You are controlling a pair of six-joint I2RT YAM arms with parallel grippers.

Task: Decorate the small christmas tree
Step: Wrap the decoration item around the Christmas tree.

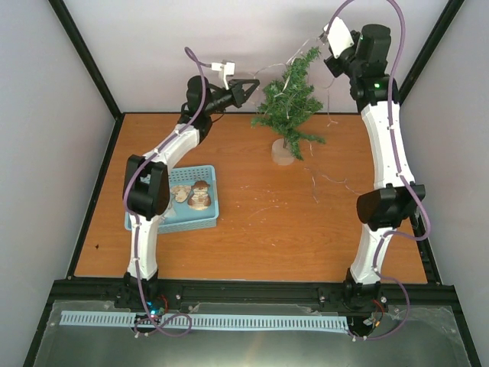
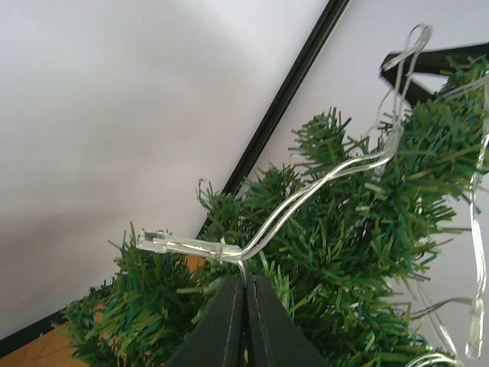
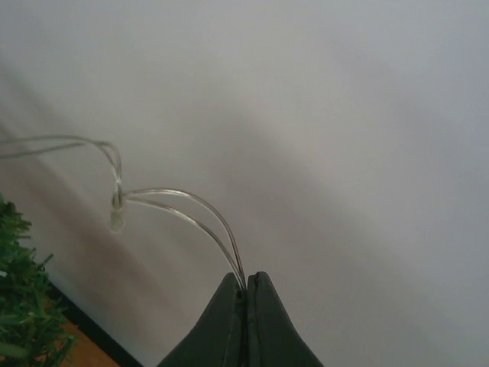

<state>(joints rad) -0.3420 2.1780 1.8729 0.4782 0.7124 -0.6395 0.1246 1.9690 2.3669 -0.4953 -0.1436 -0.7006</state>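
Note:
The small christmas tree (image 1: 291, 99) stands on its round pale base (image 1: 283, 154) at the back middle of the table. A clear string of small lights (image 1: 284, 86) drapes over its branches. My left gripper (image 1: 254, 86) is just left of the tree, shut on the light string wire (image 2: 243, 269), with one clear bulb (image 2: 179, 245) beside its tips against the needles (image 2: 344, 229). My right gripper (image 1: 327, 38) is high, right of the tree top, shut on the same wire (image 3: 221, 229); a bulb (image 3: 116, 220) hangs left of it.
A light blue basket (image 1: 205, 216) holding brown ornaments (image 1: 200, 196) sits on the table's left part, beside my left arm. Loose light wire (image 1: 321, 182) trails on the wood right of the tree. Grey walls and black frame posts enclose the back.

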